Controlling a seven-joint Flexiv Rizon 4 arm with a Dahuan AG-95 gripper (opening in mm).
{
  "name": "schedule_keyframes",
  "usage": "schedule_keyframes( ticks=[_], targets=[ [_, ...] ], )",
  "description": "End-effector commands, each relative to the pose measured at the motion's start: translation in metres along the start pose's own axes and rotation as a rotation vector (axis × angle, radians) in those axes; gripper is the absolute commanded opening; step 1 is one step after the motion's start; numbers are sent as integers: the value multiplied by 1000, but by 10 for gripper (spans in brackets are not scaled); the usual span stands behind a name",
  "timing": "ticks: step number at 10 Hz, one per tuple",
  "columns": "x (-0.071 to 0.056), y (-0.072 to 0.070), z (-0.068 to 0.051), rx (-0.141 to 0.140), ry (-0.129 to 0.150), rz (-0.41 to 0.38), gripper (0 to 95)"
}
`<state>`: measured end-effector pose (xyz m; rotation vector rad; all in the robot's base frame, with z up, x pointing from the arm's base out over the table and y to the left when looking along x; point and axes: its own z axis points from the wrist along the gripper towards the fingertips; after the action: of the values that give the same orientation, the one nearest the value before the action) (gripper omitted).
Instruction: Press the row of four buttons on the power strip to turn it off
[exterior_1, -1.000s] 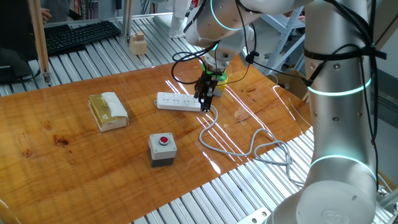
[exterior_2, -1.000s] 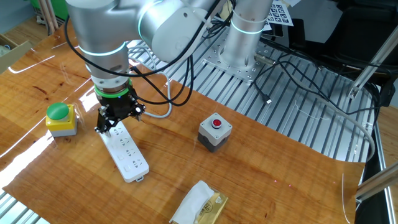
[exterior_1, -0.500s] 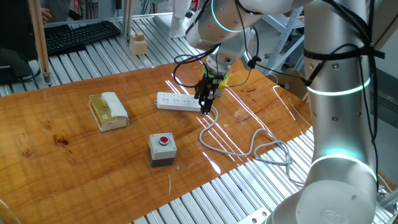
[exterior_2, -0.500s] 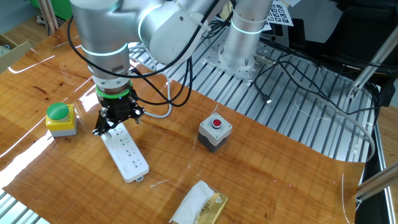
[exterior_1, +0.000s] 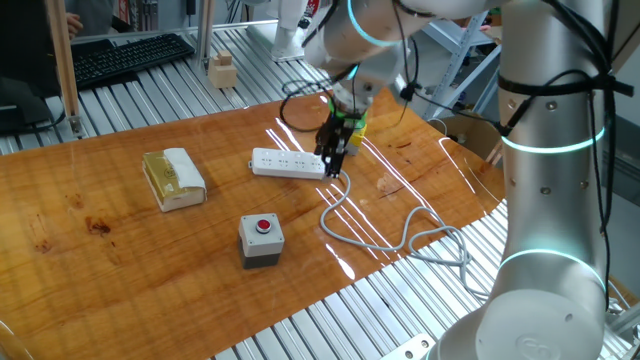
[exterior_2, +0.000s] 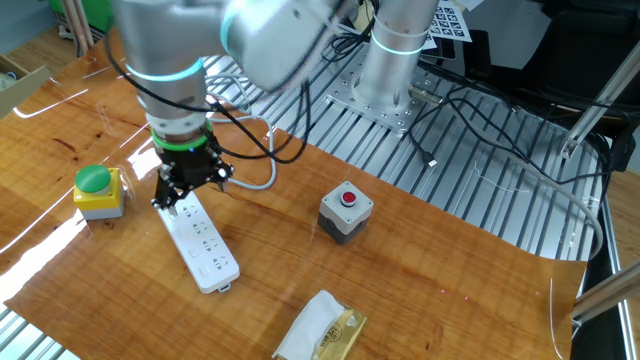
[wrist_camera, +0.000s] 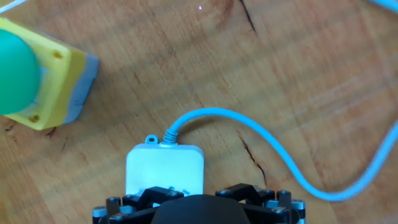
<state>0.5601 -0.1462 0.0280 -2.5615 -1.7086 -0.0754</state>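
The claw (exterior_2: 183, 192) pointed straight down over the cable end of the power strip (exterior_2: 203, 243), which lay flat on the wooden table (exterior_1: 120, 250). Its jaws stood wide apart and held nothing. The strip's body ran away from the claw toward the table's near edge in the other fixed view. The four buttons could not be made out in any view. The cable (wrist_camera: 261, 143) left the strip's end just ahead of the claw and curved off to one side. A green knob on a yellow base (exterior_2: 97, 189) sat near the claw, apart from the strip. A grey box with a red button (exterior_2: 345, 211) and a tan-and-white block (exterior_1: 173, 178) lay well apart, with bare wood between.
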Motion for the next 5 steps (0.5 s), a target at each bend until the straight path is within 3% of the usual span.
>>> schedule_keyframes(
  ticks=[1,5],
  targets=[
    [4,1,0,4,-4,-11,950],
    [18,-3,-5,9,-6,3,950]
  ],
)
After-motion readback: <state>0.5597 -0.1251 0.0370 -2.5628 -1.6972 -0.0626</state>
